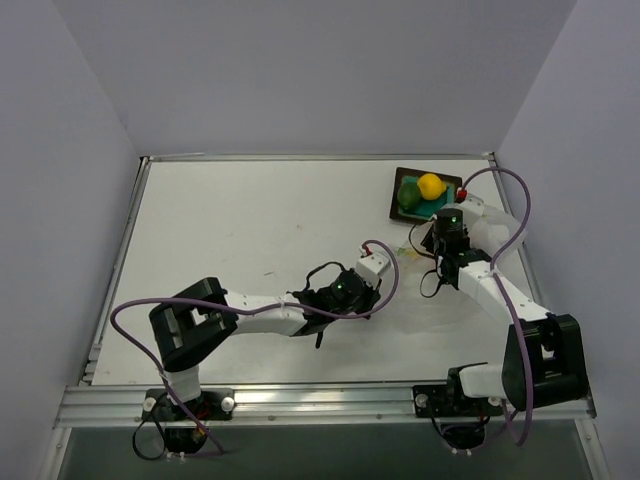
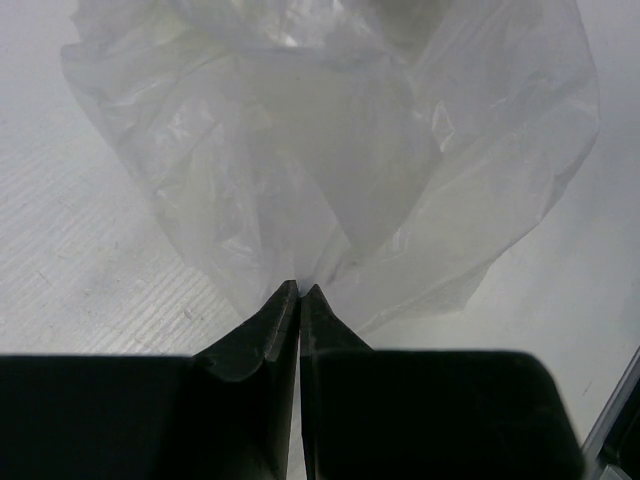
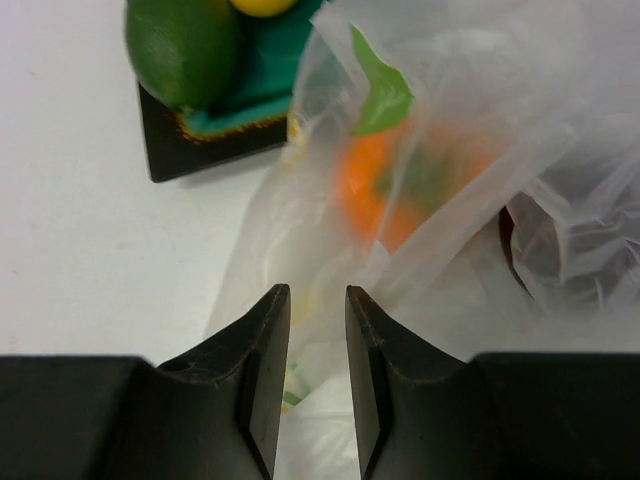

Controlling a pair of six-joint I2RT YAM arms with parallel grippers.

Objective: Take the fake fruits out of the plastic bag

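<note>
One orange fruit point(image 3: 385, 185) blurs inside the plastic bag point(image 2: 330, 150) the left gripper point(image 2: 300, 295) pinches; right gripper point(image 3: 318, 292) ajar.

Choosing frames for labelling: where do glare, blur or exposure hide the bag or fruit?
Top external: even light, yet the plastic bag nearly vanishes against the white table. Left wrist: bag washed out, left end effector a black silhouette. Right wrist: the orange fruit looks hazy behind film, the green fruit outside it sharp.
</note>
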